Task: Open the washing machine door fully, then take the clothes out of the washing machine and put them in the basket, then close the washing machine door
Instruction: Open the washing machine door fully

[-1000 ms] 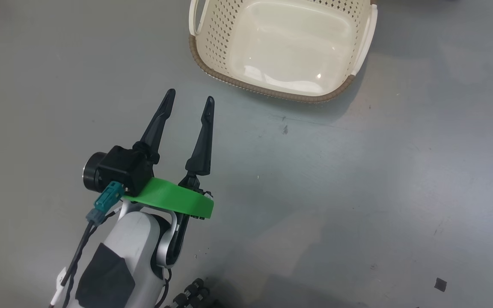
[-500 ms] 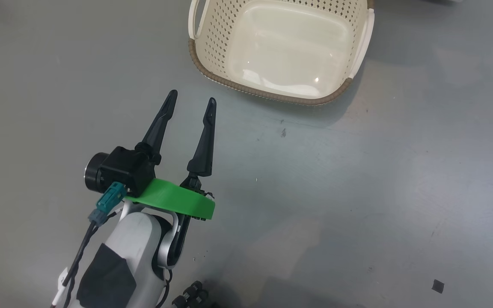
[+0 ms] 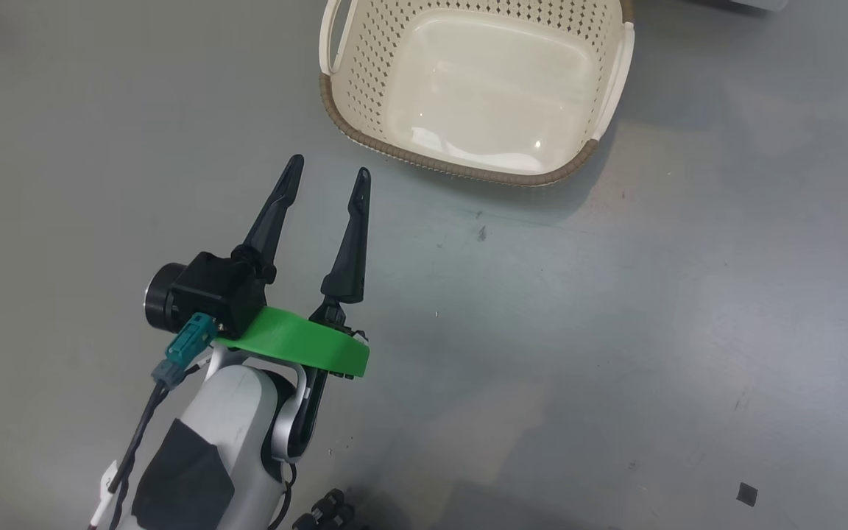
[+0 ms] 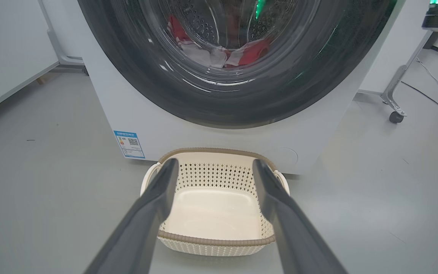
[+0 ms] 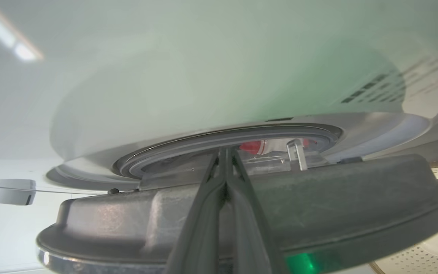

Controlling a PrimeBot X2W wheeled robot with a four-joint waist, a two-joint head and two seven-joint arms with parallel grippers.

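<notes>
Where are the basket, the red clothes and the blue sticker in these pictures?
the basket (image 3: 431, 163), head view, on its brown woven-look front rim.
the clothes (image 4: 256, 50), left wrist view, on a red fold at the right of the heap.
the blue sticker (image 4: 129, 144), left wrist view, on the middle of the label.

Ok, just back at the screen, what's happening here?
The right gripper, fingers shut, is at the edge of the glossy black-rimmed round door of the white front-loading washing machine; it looks partly open. Red-and-white clothes lie inside the machine. The left gripper hangs open above the grey floor, near the empty cream perforated basket.
</notes>
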